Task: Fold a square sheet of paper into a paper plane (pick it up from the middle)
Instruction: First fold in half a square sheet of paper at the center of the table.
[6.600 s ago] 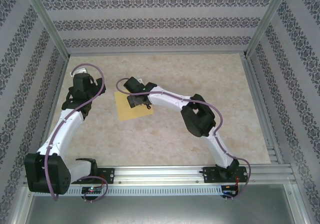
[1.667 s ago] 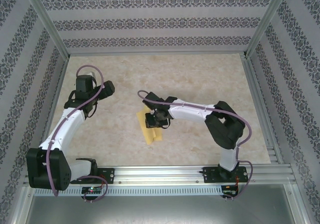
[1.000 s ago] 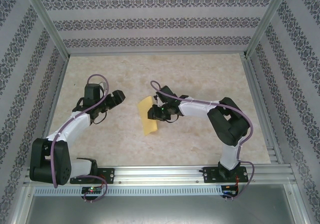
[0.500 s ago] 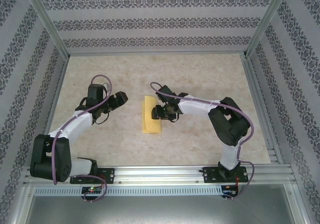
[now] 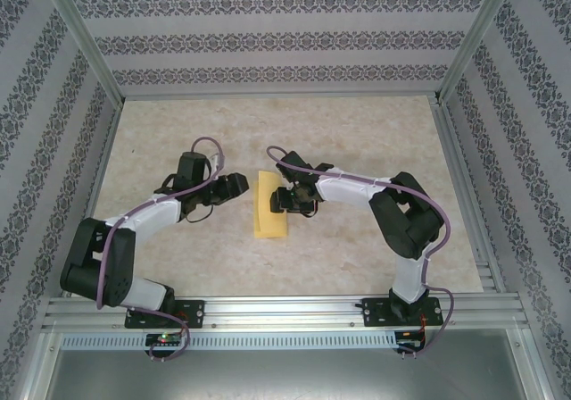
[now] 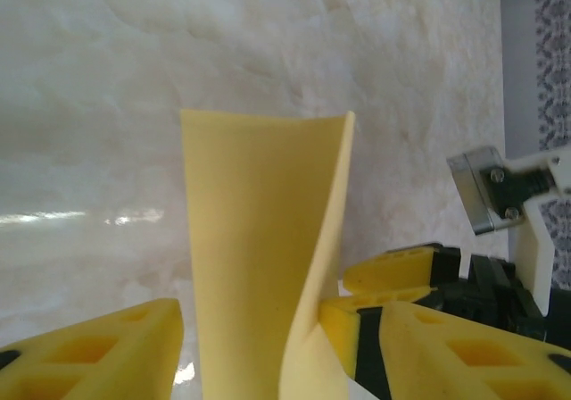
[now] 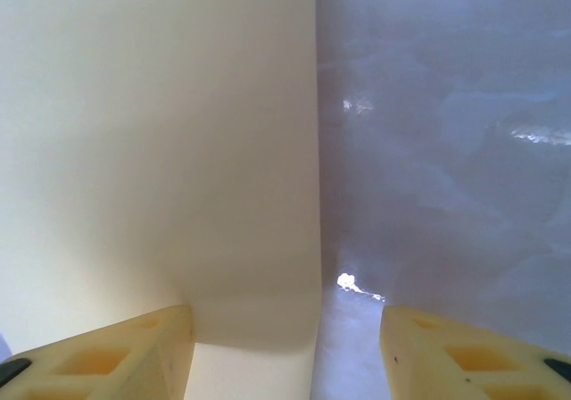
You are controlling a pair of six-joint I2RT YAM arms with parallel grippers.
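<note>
Yellow-orange paper sheet (image 5: pixel 270 208): thin and plain, it lies doubled in two layers as a narrow strip, with the long side running from near to far.
Place of the sheet: about the middle of the beige marble-pattern surface (image 5: pixel 375 132), between the two tools.
Upper layer: in the left wrist view the right edge of the sheet is lifted and curled up, not pressed flat.
Left tool (image 5: pixel 235 188): its yellow fingers (image 6: pixel 98 351) stand well apart and hold nothing. In the top view it is just left of the sheet, with a small gap.
Right tool (image 5: pixel 284 200): its yellow fingers (image 7: pixel 107 351) are also spread and grip nothing. It sits at the right edge of the sheet, toward the far half. Whether a finger touches the paper, I cannot tell.
Right wrist view: the paper covers the left half, and its straight edge runs between the two fingers, with bare surface on the right.
</note>
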